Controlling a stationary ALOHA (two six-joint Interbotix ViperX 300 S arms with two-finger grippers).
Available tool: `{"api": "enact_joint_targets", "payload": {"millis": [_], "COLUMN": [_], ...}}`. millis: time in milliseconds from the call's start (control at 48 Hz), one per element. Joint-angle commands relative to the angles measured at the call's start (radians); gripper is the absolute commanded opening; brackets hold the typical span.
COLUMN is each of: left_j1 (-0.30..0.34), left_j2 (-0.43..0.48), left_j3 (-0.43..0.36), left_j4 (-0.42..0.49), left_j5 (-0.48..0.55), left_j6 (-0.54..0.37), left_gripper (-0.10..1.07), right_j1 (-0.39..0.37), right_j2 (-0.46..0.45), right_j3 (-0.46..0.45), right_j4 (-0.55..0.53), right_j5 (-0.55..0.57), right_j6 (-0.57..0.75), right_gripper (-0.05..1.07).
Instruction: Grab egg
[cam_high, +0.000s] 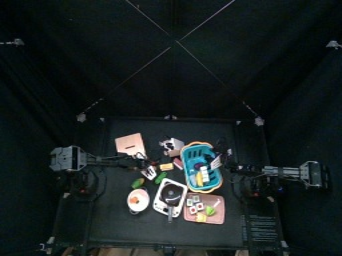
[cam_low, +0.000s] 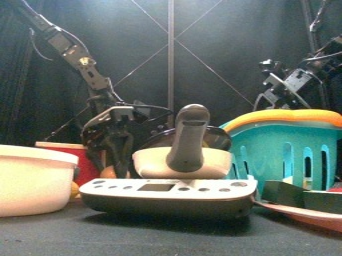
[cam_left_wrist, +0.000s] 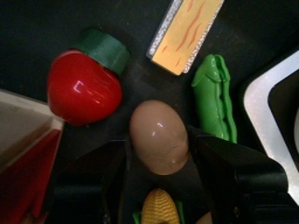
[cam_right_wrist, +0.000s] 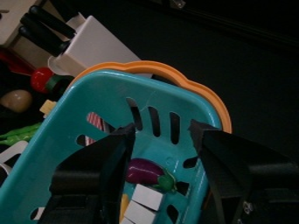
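Left hand (cam_left_wrist: 163, 188) stands wide open, straddling the egg (cam_left_wrist: 159, 136) lying on the bench beside the strawberry (cam_left_wrist: 82, 85); apparently not yet gripped. Closing and lifting remain. Right hand (cam_right_wrist: 163, 149) open over the basket (cam_right_wrist: 111, 105).

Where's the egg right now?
In the left wrist view the egg lies on the table between the open left gripper's jaws, with the strawberry on one side and the green pea pod on the other.
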Motion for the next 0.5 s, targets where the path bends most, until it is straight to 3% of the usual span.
{"api": "enact_joint_targets", "payload": {"millis": [0,479], "left_j1": [-0.012,-0.089], "left_j2": [-0.026,-0.043], "left_j3": [-0.011,-0.051], "left_j4": [0.015,0.239], "left_j5": [0.002,-0.057], "left_j6": [0.003,0.034], "left_gripper": [0.73,0.73], "right_j1": [-0.003,-0.003], "right_j2": [-0.005,-0.005], "right_j3": [-0.009,-0.014], "right_j4": [0.002,-0.012], "right_j5": [0.000,-0.003], "right_j6": [-0.002,-0.005], "right_gripper": [0.87,0.87]}}
